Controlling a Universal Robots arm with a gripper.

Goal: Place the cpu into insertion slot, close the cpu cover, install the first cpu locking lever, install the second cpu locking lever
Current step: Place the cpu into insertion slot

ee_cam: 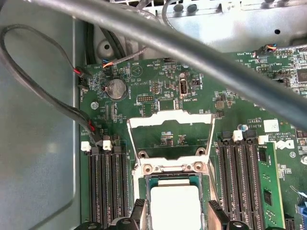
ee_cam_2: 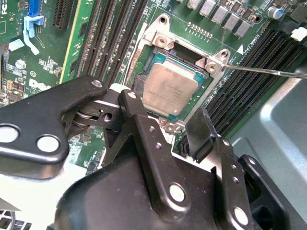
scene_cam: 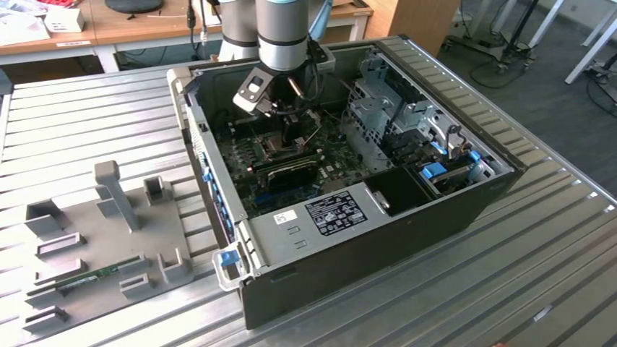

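Inside the case [scene_cam: 405, 246], the cpu [ee_cam_2: 170, 88] is seated in the slot [ee_cam_2: 154, 38]; the fingers [ee_cam_2: 200, 134] are held apart beside it, and the cover [ee_cam: 170, 118] is raised.

Grey and blue arm [scene_cam: 285, 40], black end effector [ee_cam_2: 169, 108], silver rivets [ee_cam_2: 176, 192]

The cpu [ee_cam_2: 170, 88] lies flat in the insertion slot [ee_cam_2: 156, 38], the cpu cover [ee_cam: 170, 118] swung open.

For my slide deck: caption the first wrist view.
The tool straddles the cpu in the insertion slot; the cpu cover is open.
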